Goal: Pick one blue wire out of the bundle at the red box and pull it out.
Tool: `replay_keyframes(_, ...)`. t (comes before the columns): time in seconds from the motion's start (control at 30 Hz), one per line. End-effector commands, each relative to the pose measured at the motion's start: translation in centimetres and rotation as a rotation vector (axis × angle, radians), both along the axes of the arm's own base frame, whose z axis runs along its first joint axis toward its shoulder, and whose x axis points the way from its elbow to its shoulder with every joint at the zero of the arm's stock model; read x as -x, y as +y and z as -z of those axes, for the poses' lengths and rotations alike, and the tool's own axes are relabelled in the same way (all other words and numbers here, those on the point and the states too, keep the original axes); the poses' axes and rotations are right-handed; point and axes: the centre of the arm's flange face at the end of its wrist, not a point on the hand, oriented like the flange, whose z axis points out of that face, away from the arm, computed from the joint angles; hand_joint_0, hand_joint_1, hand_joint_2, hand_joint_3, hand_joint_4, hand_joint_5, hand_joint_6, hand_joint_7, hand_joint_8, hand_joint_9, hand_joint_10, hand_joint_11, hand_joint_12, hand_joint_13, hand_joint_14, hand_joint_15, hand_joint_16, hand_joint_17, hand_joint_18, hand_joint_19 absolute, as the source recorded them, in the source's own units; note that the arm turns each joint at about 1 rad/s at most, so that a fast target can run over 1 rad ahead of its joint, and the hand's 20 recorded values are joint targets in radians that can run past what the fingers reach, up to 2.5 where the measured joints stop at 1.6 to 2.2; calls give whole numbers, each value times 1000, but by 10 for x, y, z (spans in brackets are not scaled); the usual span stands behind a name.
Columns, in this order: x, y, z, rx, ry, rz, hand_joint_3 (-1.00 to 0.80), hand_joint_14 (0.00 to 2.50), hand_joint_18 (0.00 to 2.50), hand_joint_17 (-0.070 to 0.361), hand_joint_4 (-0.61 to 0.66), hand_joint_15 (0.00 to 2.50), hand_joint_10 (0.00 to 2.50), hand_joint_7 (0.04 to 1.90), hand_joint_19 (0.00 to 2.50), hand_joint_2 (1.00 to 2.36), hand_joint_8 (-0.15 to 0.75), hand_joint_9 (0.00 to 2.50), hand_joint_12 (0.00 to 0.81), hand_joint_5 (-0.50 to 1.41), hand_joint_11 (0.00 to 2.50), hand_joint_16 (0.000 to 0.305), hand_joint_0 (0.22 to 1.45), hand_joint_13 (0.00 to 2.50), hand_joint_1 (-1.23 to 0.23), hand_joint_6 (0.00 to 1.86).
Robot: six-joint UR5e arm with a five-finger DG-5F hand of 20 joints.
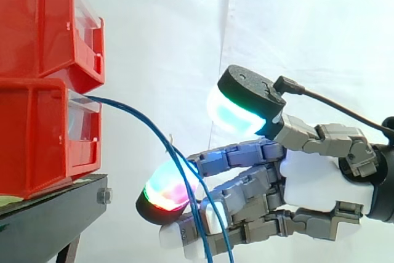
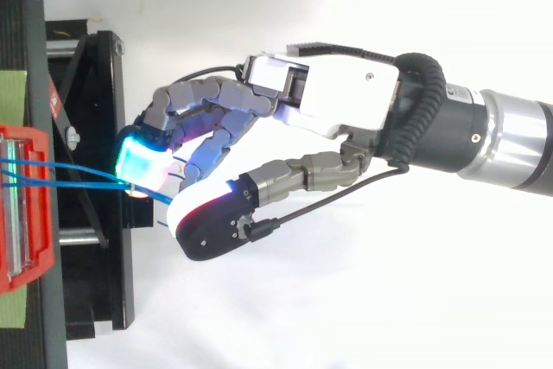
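Observation:
Two thin blue wires (image 1: pixel 161 132) leave the lower red bin (image 1: pixel 37 140) and arch right and downward. My hand (image 1: pixel 320 183) reaches in from the right at the wires' hanging part. Its fingers are loosely bent, and a glowing red-green fingertip (image 1: pixel 165 194) lies against the wires, which run across the front of the fingers. The thumb's cyan-green pad (image 1: pixel 237 114) stands raised well above, away from the wires. In the top view the wires (image 2: pixel 78 174) run from the bin (image 2: pixel 22 205) to a cyan fingertip (image 2: pixel 143 162) of the hand (image 2: pixel 346 92). Nothing is pinched.
A second red bin (image 1: pixel 43 23) is stacked on the lower one. Both rest on a black stand (image 1: pixel 49 220) at the left, whose frame (image 2: pixel 95 187) lies just left of the fingertips. A white curtain hangs behind.

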Motion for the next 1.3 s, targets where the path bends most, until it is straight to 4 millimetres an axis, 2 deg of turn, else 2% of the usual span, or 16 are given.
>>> replay_keyframes(0.0, 0, -2, 1, 0, 5, 2, -404, 12, 500, 126, 382, 278, 13, 1039, 332, 1007, 337, 1015, 416, -106, 599, 56, 548, 637, -590, 503)
replay_keyframes(0.23, 0, -3, -1, 0, -2, 0, -282, 10, 517, 123, 245, 284, 15, 1255, 332, 1015, 335, 989, 410, -100, 605, 55, 588, 647, -657, 500)
replay_keyframes(0.37, 0, -4, -1, 0, -2, 0, -244, 10, 530, 122, 244, 287, 13, 1134, 340, 1015, 333, 978, 411, -122, 615, 54, 595, 652, -669, 591)
replay_keyframes(0.53, -3, -3, -6, 0, -13, -1, -279, 12, 533, 123, 256, 296, 13, 1096, 339, 1014, 331, 960, 411, -125, 619, 55, 595, 656, -667, 602)
replay_keyframes(1.0, -5, 3, -7, 5, -15, -3, -342, 10, 536, 125, 278, 291, 13, 1224, 344, 1011, 337, 960, 416, -106, 617, 55, 572, 660, -658, 508)
replay_keyframes(1.17, -16, 8, 13, 0, -45, -6, -342, 10, 536, 125, 286, 295, 13, 1214, 344, 1011, 338, 962, 415, -108, 613, 55, 569, 660, -647, 501)
replay_keyframes(1.27, -20, 8, 14, -22, -72, -10, -344, 10, 535, 125, 304, 295, 13, 1204, 346, 1011, 337, 962, 415, -109, 611, 55, 569, 659, -646, 500)
